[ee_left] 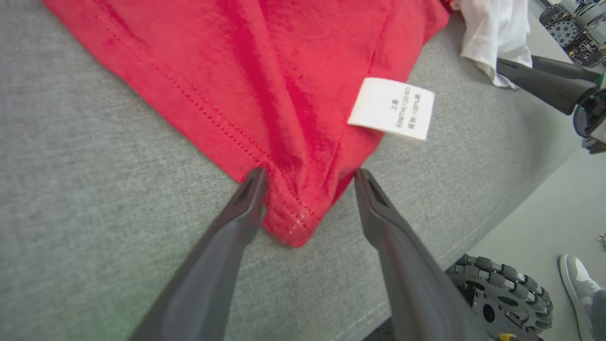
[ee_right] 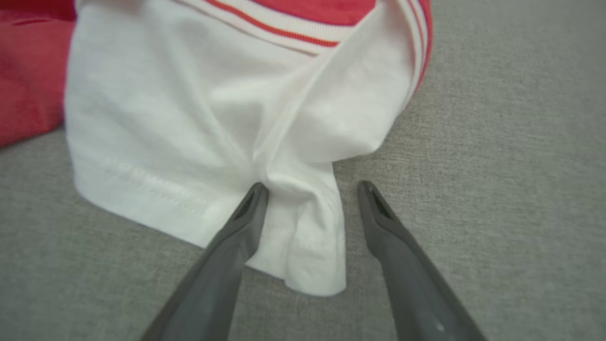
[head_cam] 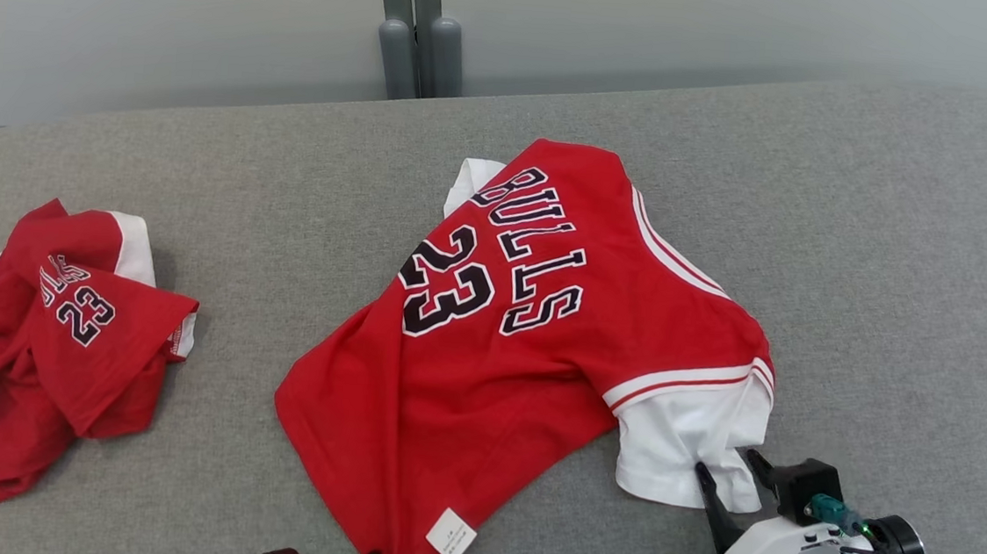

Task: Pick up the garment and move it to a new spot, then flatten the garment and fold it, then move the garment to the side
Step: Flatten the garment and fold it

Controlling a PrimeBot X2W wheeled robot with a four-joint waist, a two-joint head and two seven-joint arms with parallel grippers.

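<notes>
Fingers of my left pincer point(ee_left: 310, 175) stand wide apart, straddling the bottom corner of the red garment point(ee_left: 265, 85). The stitched hem corner lies between the two tips, flat on the grey table point(ee_left: 85, 189). Just up and right of the tips in my left wrist view, a white care label point(ee_left: 392, 108) sticks out from the side seam.

My right pincer point(ee_right: 312, 185) is spread just as wide. A bunched fold of the white sleeve point(ee_right: 189, 118) sits between its tips, against the left finger and clear of the right one.

In the head view the garment lies slantwise across the middle of the frame, lettering and number facing up. Its hem corner reaches the bottom edge at my left pincer, and the sleeve ends at lower right where my right pincer points into it. Well apart, at the left edge of the frame, a second red jersey point(head_cam: 48, 339) lies crumpled on the table.
</notes>
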